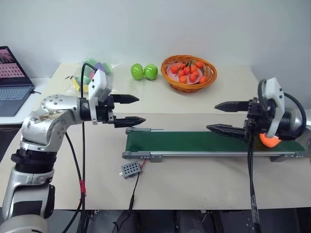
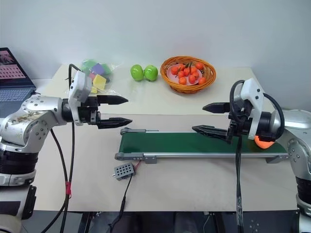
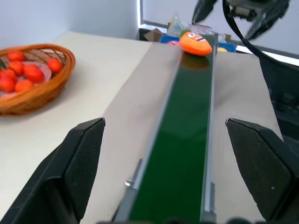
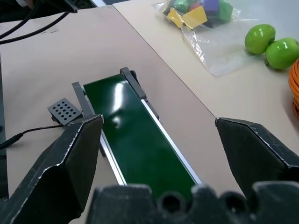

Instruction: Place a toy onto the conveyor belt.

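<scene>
Grey box [image 1: 130, 169] — toy [image 3: 196, 44] on belt [image 1: 194, 142]

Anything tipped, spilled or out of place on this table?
Nothing stands out. The toy lies on the conveyor belt at its right end, the fruits sit inside the basket, and both apples rest side by side.

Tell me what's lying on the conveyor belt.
Only the toy lies on the conveyor belt, at its right end. In the head views, the open right gripper hides most of it.
</scene>
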